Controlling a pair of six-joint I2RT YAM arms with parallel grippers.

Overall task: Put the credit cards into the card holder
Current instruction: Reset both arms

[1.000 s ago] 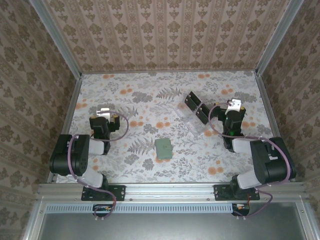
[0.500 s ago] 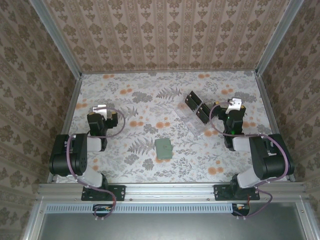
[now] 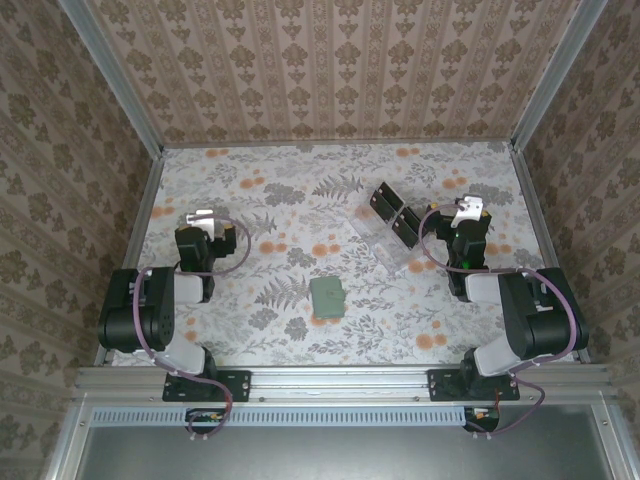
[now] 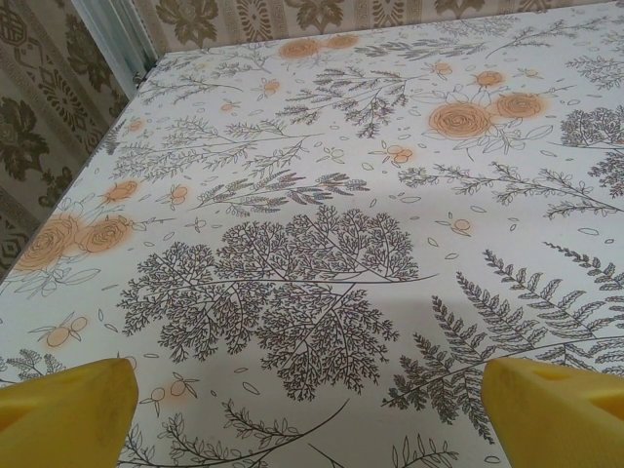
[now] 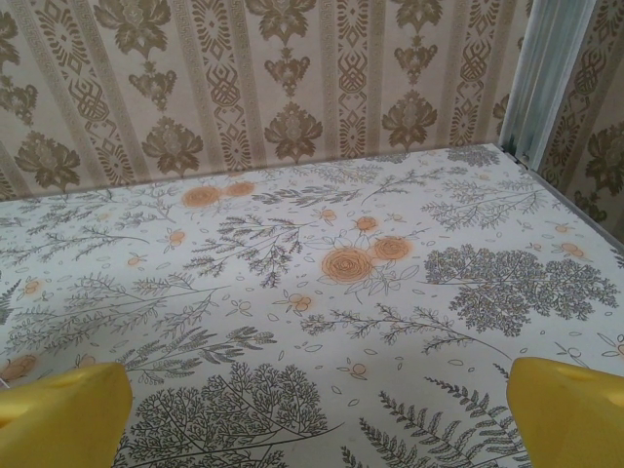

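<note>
The card holder (image 3: pixel 327 297), a small sage-green wallet, lies shut and flat near the middle of the table. The credit cards show as two black stacks (image 3: pixel 383 200) (image 3: pixel 405 228) standing in a clear plastic tray (image 3: pixel 388 240) right of centre. My left gripper (image 3: pixel 200 217) rests at the left side, well away from the wallet, with its yellow fingers (image 4: pixel 68 409) wide apart and nothing between them; its midpoint is (image 4: pixel 312 419). My right gripper (image 3: pixel 468 209) sits just right of the tray, open and empty, its midpoint (image 5: pixel 317 414) between yellow fingers (image 5: pixel 570 409).
The floral tablecloth (image 3: pixel 300 190) covers the table. Patterned walls and aluminium posts (image 5: pixel 551 78) close in the left, back and right sides. The arm bases stand along the near rail (image 3: pixel 340 380).
The left arm has shifted its gripper only very slightly, then held still. The right arm, wallet and cards have not visibly moved.
</note>
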